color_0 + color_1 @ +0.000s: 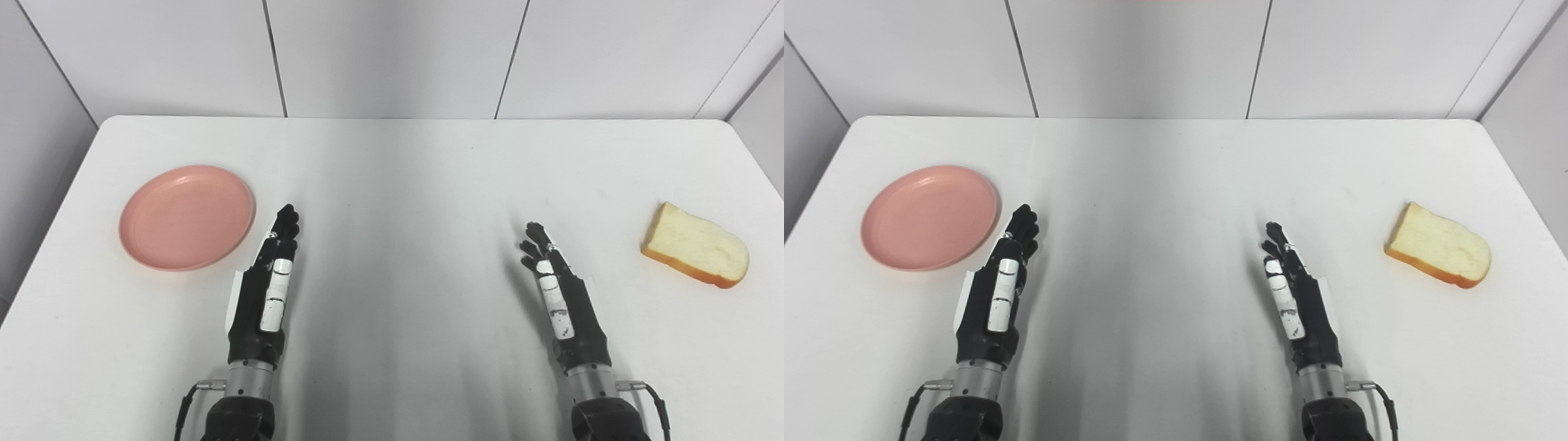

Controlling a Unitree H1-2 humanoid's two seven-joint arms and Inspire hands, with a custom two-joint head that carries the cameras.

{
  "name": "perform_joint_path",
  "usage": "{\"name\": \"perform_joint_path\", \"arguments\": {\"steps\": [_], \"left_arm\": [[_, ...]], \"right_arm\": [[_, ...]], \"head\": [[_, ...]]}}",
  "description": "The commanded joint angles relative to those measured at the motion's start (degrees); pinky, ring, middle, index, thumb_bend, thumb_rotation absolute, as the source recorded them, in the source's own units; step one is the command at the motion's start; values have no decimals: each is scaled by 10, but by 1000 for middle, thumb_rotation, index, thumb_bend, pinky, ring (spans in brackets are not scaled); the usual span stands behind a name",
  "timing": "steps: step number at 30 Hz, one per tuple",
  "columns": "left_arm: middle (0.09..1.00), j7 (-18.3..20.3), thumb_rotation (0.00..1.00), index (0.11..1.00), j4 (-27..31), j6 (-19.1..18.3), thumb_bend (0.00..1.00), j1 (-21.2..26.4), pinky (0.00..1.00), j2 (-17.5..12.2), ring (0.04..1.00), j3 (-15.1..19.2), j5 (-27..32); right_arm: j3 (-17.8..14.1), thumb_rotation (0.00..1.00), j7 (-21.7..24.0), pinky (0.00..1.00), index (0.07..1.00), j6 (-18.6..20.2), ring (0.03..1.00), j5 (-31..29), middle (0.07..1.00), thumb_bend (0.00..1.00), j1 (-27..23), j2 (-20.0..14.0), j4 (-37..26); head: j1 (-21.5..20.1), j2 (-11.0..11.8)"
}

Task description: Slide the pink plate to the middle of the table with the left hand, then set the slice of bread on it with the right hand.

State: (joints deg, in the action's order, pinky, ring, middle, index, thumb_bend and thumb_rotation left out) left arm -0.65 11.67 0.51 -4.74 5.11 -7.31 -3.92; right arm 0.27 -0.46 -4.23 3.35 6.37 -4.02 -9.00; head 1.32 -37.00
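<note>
A round pink plate [187, 216] lies on the white table [404, 184] at the left, with nothing on it. A slice of bread [695, 245] with a tan crust lies flat near the table's right side. My left hand [267, 288] hovers just right of the plate's near edge, fingers straight and pointing away, holding nothing and apart from the plate. Level with it, my right hand [560, 294] is held the same way, open, well to the left of the bread.
Grey panel walls [392, 55] stand right behind the table's far edge and along both sides. A wide stretch of bare tabletop lies between the two hands and beyond them.
</note>
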Motion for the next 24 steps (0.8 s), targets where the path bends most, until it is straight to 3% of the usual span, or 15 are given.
{"name": "perform_joint_path", "arguments": {"steps": [1,21,24], "left_arm": [[950,-2,905,894,22,1,633,2,980,4,964,-4,-9],[959,2,915,905,26,-10,607,0,984,1,977,-9,-14],[957,1,909,902,28,-11,596,-2,978,2,975,-10,-15]], "right_arm": [[-1,1000,3,895,911,9,902,3,937,781,-4,-3,-19],[-1,1000,5,893,922,17,893,0,938,785,1,-7,-20],[0,1000,3,885,919,10,890,1,939,793,3,-6,-18]], "head": [[0,0],[5,14],[5,27]]}}
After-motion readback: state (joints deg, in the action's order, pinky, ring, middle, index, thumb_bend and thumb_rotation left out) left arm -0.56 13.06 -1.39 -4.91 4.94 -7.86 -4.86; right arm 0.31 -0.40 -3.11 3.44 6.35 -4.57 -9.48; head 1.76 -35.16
